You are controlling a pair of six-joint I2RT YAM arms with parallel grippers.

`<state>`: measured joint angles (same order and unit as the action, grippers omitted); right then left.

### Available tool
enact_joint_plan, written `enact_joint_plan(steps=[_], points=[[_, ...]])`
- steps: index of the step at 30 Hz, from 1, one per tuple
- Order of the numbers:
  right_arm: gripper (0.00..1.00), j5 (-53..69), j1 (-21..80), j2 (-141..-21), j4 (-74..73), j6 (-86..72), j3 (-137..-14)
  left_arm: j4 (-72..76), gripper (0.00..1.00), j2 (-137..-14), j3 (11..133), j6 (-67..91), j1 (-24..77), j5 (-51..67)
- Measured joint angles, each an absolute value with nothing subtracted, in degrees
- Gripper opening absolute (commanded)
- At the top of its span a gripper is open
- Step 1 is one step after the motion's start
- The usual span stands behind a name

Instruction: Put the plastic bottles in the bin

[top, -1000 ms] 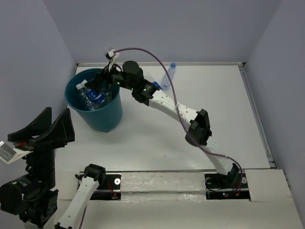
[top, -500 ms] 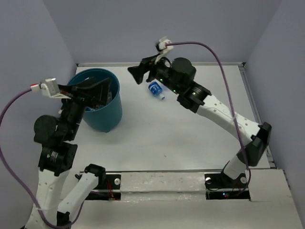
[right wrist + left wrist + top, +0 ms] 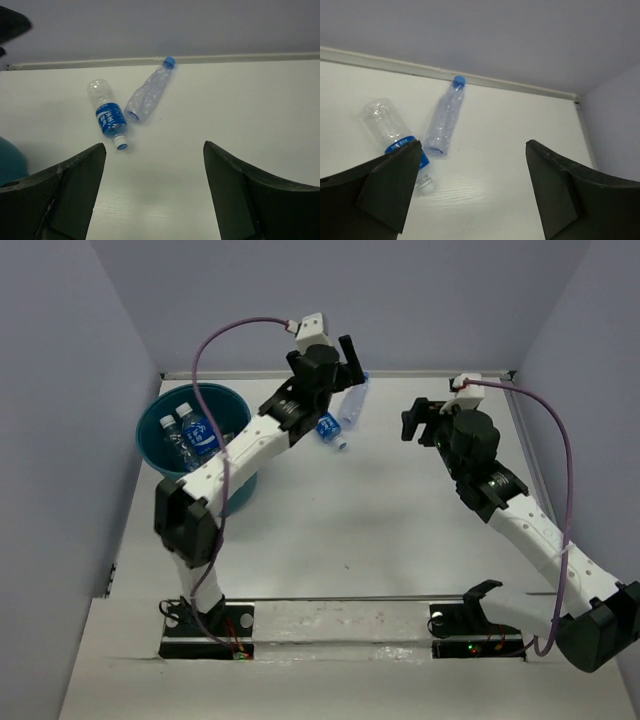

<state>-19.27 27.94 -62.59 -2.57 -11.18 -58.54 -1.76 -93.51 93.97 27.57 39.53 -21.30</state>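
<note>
Plastic bottles [image 3: 110, 119] lie side by side on the table [image 3: 250, 100]; left tool [image 3: 472, 145] and right tool [image 3: 154, 145] gape empty.

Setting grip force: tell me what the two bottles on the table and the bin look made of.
Crumpled bottle: thin clear plastic, glossy, creased all over. Labelled bottle: clear plastic, smoother, with a blue wrap label. Bin: opaque teal, probably moulded plastic, smooth, even wall.

Teal bin [image 3: 149, 428], clear blue-labelled bottle [image 3: 108, 120], white table [image 3: 240, 110]
</note>
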Motion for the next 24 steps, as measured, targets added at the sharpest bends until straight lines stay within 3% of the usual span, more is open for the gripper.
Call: enact_joint_plan(steps=[3, 8, 24], points=[[0.84, -19.99, 26.35, -60.45, -3.25, -11.22, -56.36, -9.34, 0.93, -111.77, 111.72, 29.54, 39.33, -26.50], [0.84, -20.49, 25.47, -56.29, -4.84, -12.08, -53.08, -19.09, 0.91, -129.91, 127.98, 34.28, 38.37, -30.89], [0.84, -13.47, 25.15, -54.63, -4.95, -14.66, -51.29, -22.76, 0.90, -133.62, 120.40, 45.34, 32.40, -34.39]])
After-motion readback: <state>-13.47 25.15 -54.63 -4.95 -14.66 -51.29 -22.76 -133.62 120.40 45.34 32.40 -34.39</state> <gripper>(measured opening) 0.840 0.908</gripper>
